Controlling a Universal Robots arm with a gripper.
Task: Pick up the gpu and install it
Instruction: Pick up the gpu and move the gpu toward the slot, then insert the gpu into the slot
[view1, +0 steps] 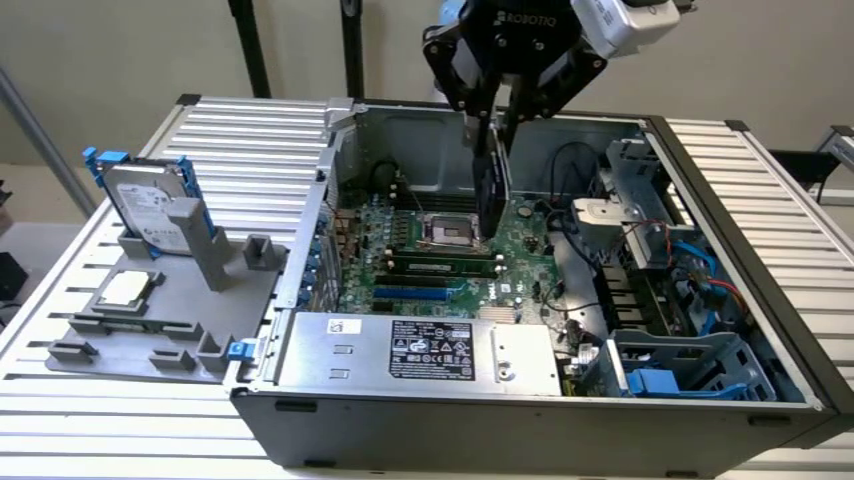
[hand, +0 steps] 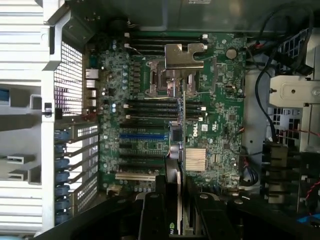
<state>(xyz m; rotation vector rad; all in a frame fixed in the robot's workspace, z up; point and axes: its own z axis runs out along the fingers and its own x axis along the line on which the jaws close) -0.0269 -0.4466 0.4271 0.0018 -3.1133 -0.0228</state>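
In the upper middle of the exterior view the claw (view1: 491, 118) hangs over the open computer case (view1: 400, 420). Its two fingers are pressed together on the top edge of the gpu (view1: 490, 185), so there is no free gap between them. The gpu is upright and seen nearly edge-on, as a thin dark plate. It reaches down into the case above the green motherboard (view1: 527, 255), just to the exterior view's right of the processor socket (view1: 447, 232). I cannot tell if its lower edge touches the board. In the wrist view the black fingers (hand: 152, 215) of the claw (hand: 180, 212) stand on both sides of the gpu (hand: 183, 165), which shows as a narrow line running across the motherboard (hand: 220, 125) beside a ribbed silver heat sink (hand: 196, 160). In the lower middle of the exterior view a grey power supply (view1: 414, 350) lies inside the case. At the exterior view's left a silver hard drive (view1: 147, 205) with blue rails stands in a grey holder (view1: 160, 330) on the slatted metal worktop (view1: 240, 130), well apart from the claw.
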